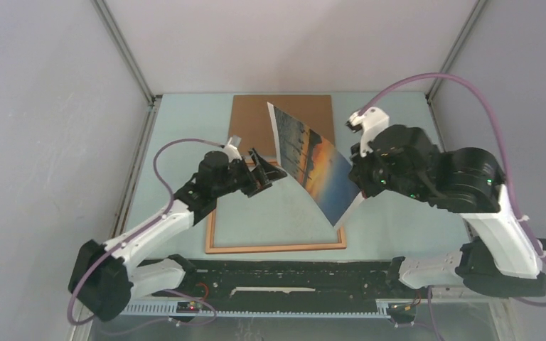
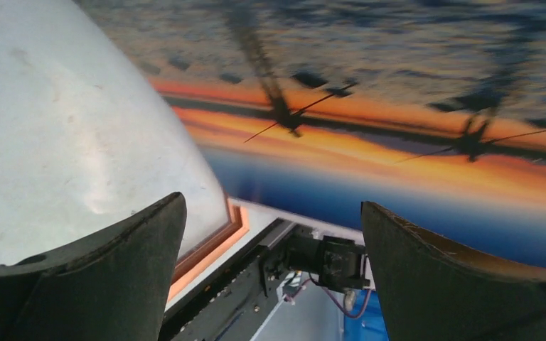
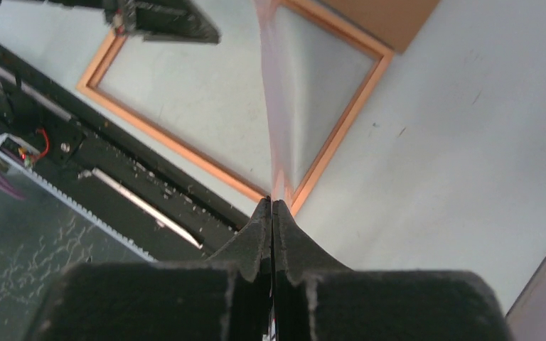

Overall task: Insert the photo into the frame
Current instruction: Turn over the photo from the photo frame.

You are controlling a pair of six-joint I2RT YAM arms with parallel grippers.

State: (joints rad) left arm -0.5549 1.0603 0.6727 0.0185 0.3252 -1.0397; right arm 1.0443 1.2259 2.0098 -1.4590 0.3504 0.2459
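Around: brown board (image 1: 252, 121) flat on counter (image 1: 398, 220), upper centre of top view, just beyond frame's far rim.
In the way: nothing betw. left hand and photo; photo itself stands betw. the two hands.
Frame (image 1: 277, 248): flat on counter, lower centre of top view.
Photo (image 1: 309, 160): lifted, tilted on edge over frame's right half, sunset side facing left, low corner near frame's lower-right corner.
Right hand (image 1: 359, 181): centre-right, fingers pressed together, clamped on photo's right edge.
Left hand (image 1: 266, 174): over frame's upper-left part, fingers wide apart, holding nothing, near photo's sunset side, not touching.
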